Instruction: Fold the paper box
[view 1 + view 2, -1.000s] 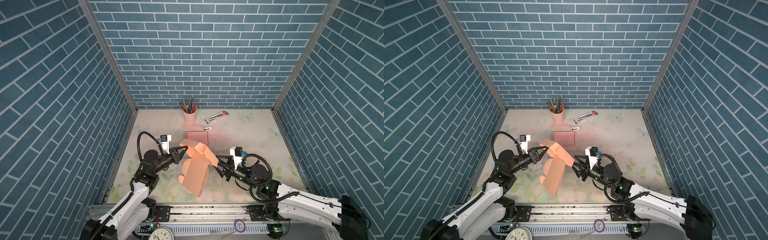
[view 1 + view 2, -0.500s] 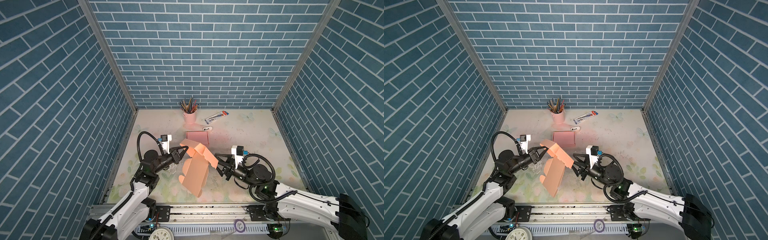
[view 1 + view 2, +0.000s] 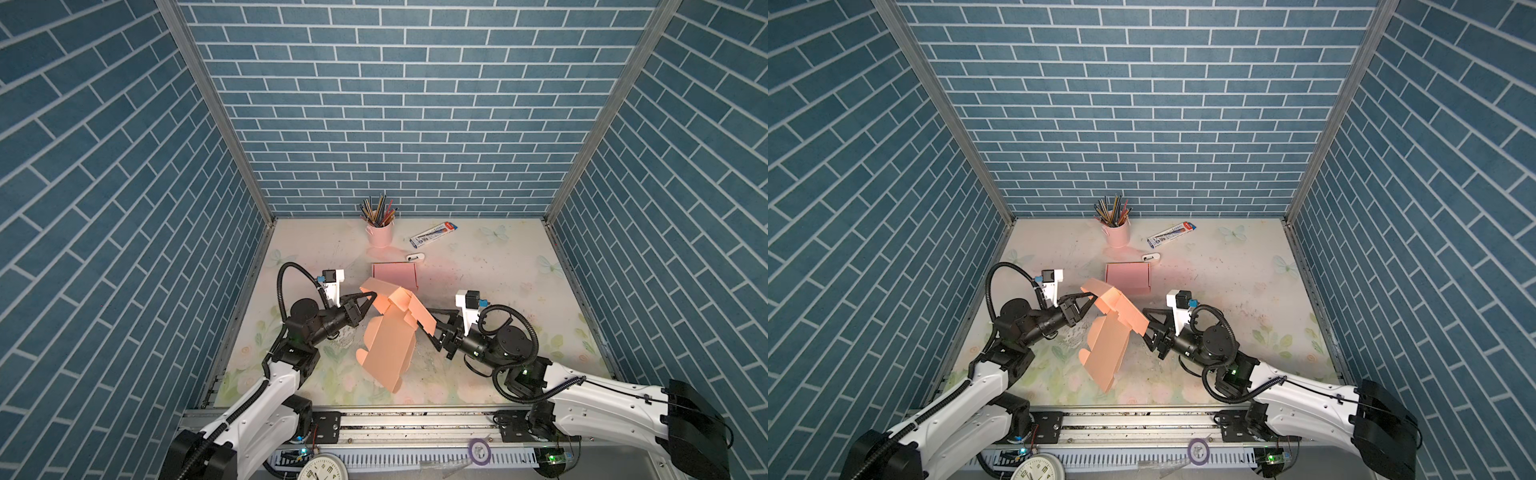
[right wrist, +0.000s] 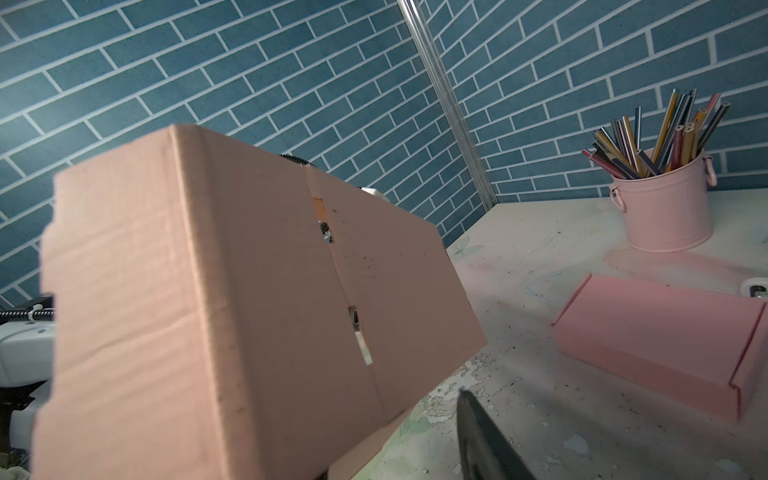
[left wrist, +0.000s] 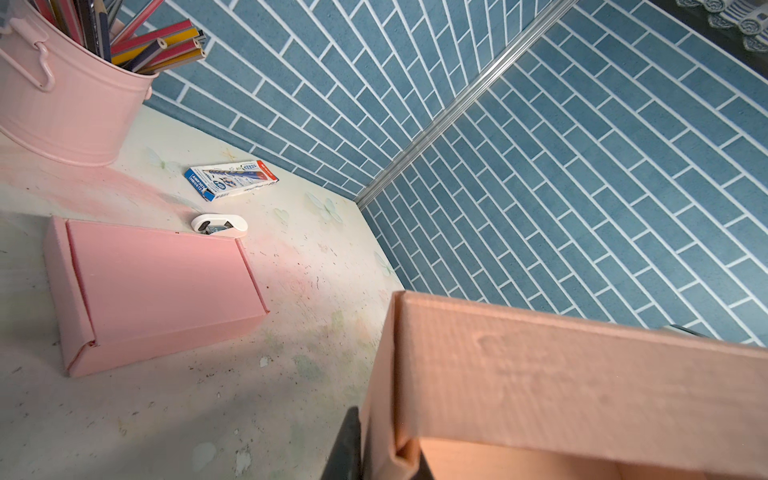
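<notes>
While the left gripper (image 3: 371, 296) kept its jaws clamped on the upper-left flap of the paper box (image 3: 388, 349), the right gripper (image 3: 433, 330) had crept a little closer over the last second, its jaws apart on either side of the opposite flap's edge. The box itself had hardly shifted. It hung tilted between the two arms, just in front of a finished pink box (image 3: 395, 275), with its lower corner down near the table (image 3: 498, 257). That suggested a second hold was being set up (no new crease showed yet), so the folding looked early. Whether the right fingers touched the card was hidden behind the flap. The right wrist view showed only one dark finger (image 4: 482, 432) and blurred card, and the left wrist view cut the box wall off.
</notes>
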You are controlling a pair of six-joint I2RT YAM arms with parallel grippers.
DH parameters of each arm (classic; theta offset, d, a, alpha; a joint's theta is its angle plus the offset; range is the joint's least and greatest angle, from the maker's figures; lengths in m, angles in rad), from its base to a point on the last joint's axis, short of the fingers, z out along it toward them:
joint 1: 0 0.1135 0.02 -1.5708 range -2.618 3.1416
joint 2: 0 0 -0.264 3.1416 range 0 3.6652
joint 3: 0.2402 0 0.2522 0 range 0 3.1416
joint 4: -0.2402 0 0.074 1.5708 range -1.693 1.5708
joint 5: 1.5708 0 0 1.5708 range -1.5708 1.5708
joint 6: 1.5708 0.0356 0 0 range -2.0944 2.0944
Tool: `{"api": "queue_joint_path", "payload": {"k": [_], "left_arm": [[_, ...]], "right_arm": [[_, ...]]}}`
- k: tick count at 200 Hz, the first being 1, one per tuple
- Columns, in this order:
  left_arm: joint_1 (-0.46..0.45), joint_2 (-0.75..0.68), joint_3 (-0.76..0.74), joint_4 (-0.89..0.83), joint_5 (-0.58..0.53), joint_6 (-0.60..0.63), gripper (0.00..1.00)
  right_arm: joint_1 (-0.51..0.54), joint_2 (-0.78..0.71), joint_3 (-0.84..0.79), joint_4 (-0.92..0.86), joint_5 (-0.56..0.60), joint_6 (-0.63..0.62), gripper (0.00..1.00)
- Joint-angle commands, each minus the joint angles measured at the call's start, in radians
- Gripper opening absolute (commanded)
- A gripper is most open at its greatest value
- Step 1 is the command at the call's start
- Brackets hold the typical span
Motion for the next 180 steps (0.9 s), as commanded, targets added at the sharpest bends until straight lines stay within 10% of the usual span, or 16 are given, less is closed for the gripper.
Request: {"api": "queue_joint_path", "payload": {"k": [1,180], "left_arm": [[-0.007,0.014,0.002,0.038,0.009,0.012,0.15],[0.073,0.245,-0.020,0.080,0.027,0.094,0.16]], "right_arm": [[-0.003,-0.018,0.031,-0.065,0.037,0.010,0.49],[-0.011,-0.393,-0.005,-0.547,0.213,-0.075,0.52]]}}
